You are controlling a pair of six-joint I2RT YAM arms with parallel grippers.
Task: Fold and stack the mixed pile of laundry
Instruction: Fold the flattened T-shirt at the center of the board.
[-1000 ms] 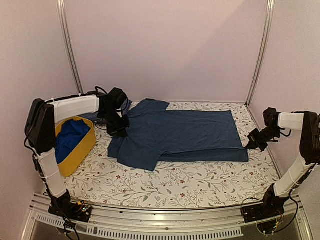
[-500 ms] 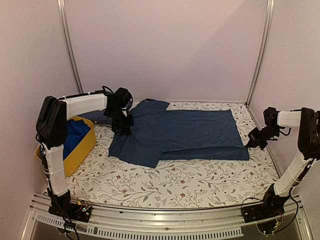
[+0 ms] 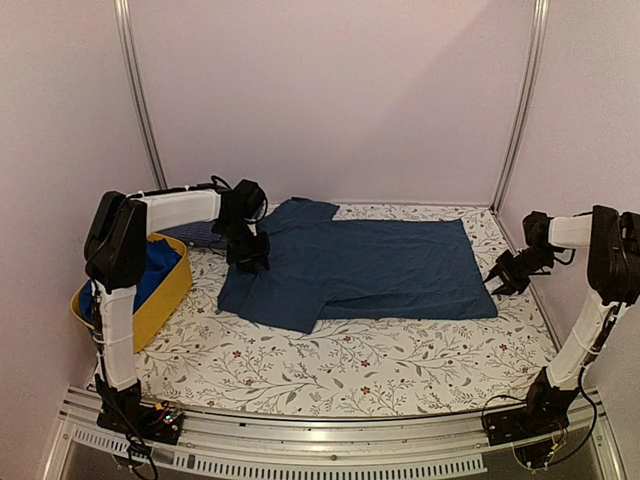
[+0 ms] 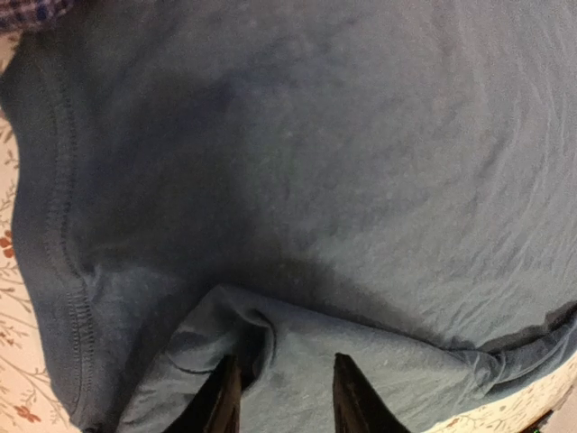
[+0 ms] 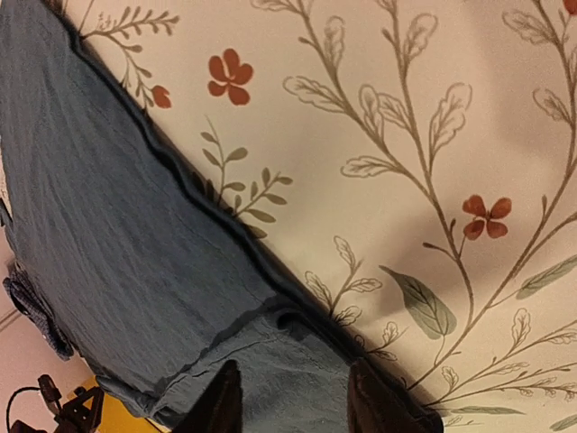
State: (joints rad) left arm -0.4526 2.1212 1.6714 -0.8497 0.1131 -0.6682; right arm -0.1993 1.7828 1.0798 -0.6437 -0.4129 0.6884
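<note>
A large dark navy-teal T-shirt [image 3: 370, 265] from the laundry pile lies spread and partly folded across the floral table. My left gripper [image 3: 250, 260] sits low on its left edge. In the left wrist view the left gripper [image 4: 285, 363] is open, its fingers apart over a puckered fold of the shirt [image 4: 361, 162]. My right gripper [image 3: 495, 282] rests at the shirt's right hem corner. The right wrist view shows the right gripper [image 5: 293, 365] open, with the doubled hem [image 5: 108, 207] lying flat between its fingers. A royal-blue piece [image 3: 150, 270] sits in the tub. A checked shirt [image 3: 195, 233] lies behind the left arm.
The yellow tub [image 3: 165, 295] stands at the left edge of the table beside the left arm. Floral table covering [image 3: 350, 370] shows in front of the shirt. Metal posts [image 3: 520, 110] and walls close in the back and sides.
Both grippers have gone from shut to open on the T-shirt. The left gripper has shifted a little right along the shirt's edge, and the shirt's left side has settled with it.
</note>
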